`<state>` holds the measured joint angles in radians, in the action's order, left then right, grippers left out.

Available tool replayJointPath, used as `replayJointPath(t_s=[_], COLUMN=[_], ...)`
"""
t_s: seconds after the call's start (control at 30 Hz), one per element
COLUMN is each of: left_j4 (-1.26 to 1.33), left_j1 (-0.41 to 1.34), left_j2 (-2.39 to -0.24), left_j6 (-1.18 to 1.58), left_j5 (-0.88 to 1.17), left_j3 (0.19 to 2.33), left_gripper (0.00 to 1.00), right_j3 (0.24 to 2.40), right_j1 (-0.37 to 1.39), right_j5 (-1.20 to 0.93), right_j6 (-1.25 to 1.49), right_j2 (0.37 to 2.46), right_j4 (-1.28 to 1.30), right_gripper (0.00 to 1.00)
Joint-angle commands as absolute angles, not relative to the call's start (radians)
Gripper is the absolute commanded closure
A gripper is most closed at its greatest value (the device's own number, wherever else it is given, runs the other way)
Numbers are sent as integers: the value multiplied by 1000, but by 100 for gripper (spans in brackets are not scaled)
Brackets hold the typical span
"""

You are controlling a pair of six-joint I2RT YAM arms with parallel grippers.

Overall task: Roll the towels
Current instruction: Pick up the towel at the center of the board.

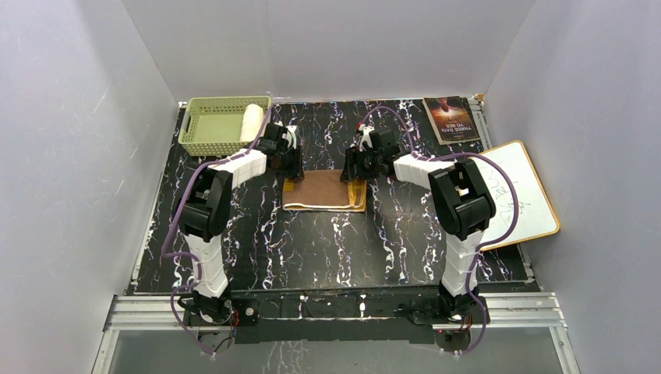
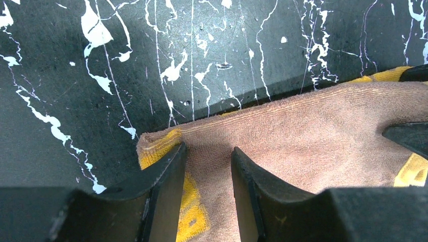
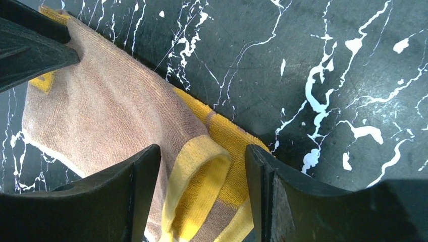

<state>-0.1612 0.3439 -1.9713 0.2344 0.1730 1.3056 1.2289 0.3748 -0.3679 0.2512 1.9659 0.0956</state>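
The orange-yellow towel (image 1: 323, 191) lies flat and folded at mid-table, its brown side up. My left gripper (image 1: 290, 167) is at its far left corner. In the left wrist view the gripper (image 2: 208, 148) is partly closed, its fingers resting astride the towel's (image 2: 313, 136) corner. My right gripper (image 1: 355, 167) is at the far right corner. In the right wrist view it (image 3: 202, 148) is open around a lifted yellow curl of the towel (image 3: 101, 111). The cream-white towel (image 1: 251, 122) lies rolled inside the basket.
The pale green basket (image 1: 222, 101) sits at the back left. A book (image 1: 450, 118) lies at the back right and a whiteboard (image 1: 522, 187) lies along the right edge. White walls enclose the black marbled table (image 1: 327, 249).
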Motion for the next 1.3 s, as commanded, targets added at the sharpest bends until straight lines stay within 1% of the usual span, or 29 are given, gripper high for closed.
replayJointPath(t_s=[0.0,0.23,0.4,0.47,0.67,0.77,0.93,1.1,1.27], left_j4=[-190,-182,-175,-175,-170,-172,-179,-203,-212], left_j1=[332,328,325,323,316,311,296,283,283], left_j2=[-1945,-1936,-1927,-1926,-1912,-1898,-1848,-1809,-1787], left_j6=[216,219,221,222,221,217,214,210,206], left_j5=[172,178,182,185,187,189,209,270,320], left_j3=[1327,1308,1292,1289,1285,1287,1294,1325,1339], left_gripper=[63,63,63,64,64,64,64,63,62], right_j3=[1265,1242,1228,1222,1194,1175,1197,1188,1210], right_j1=[363,363,364,364,363,363,364,364,365], right_j5=[-373,-463,-498,-503,-531,-544,-526,-431,-396], right_j6=[221,225,218,215,230,271,392,639,817], right_j2=[1978,1972,1959,1953,1935,1906,1823,1709,1714], right_j4=[31,-27,-49,-53,-51,-55,-15,3,144], right_gripper=[41,51,54,57,82,100,100,100,100])
